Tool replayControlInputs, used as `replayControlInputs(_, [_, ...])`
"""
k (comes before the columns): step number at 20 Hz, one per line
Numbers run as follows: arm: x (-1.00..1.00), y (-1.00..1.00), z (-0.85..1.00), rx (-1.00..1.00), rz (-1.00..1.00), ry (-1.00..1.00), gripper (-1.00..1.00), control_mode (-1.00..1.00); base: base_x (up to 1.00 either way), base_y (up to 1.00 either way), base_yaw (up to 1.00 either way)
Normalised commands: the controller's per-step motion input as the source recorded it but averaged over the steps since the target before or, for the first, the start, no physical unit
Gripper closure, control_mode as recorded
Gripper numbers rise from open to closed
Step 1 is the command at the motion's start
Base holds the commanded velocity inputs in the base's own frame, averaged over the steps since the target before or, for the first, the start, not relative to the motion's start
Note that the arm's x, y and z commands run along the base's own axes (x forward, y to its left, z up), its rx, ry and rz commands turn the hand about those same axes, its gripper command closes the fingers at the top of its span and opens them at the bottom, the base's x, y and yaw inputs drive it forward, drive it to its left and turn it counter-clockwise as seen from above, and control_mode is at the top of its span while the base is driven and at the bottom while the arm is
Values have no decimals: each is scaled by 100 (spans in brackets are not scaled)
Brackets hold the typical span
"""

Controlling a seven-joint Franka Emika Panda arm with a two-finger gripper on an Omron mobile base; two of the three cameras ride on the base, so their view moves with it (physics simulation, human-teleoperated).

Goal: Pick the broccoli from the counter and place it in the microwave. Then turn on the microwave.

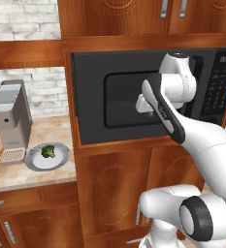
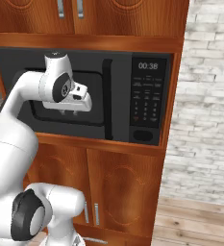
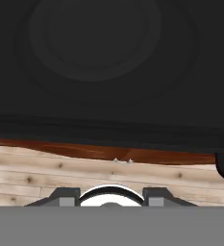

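The broccoli [image 1: 48, 151], a small dark-green floret, lies on a round grey plate [image 1: 37, 163] on the beige counter [image 1: 49, 130] to the left of the microwave [image 1: 90, 97] [image 2: 118, 72]. Its door is shut, with the vertical black handle [image 2: 107, 98] beside the button panel [image 2: 147, 96]. My gripper [image 1: 144, 112] [image 2: 68, 113] hangs in front of the door's dark window, pointing downward, well right of and above the broccoli. In the hand view my gripper [image 3: 111, 198] is open, with nothing between the fingertips, and the dark microwave door [image 3: 108, 57] lies ahead.
A grey boxy coffee machine [image 1: 10, 121] stands on the counter just left of the plate. Reddish wooden cabinets [image 1: 114, 189] sit below the microwave, and more are above it. A white brick wall [image 2: 205, 120] and a wooden floor [image 2: 195, 221] lie to the right.
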Motion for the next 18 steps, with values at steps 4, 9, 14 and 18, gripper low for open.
replayControlInputs(4, [-12,0,0,0,0,-4,-100,-100,0,0,0])
replayControlInputs(9, [-23,-7,4,3,0,-17,-100,-100,0,0,0])
replayControlInputs(14, [-38,-36,3,0,-3,-24,-100,-100,0,0,0])
replayControlInputs(18, [-40,-66,0,0,-12,-14,-100,-100,0,0,0])
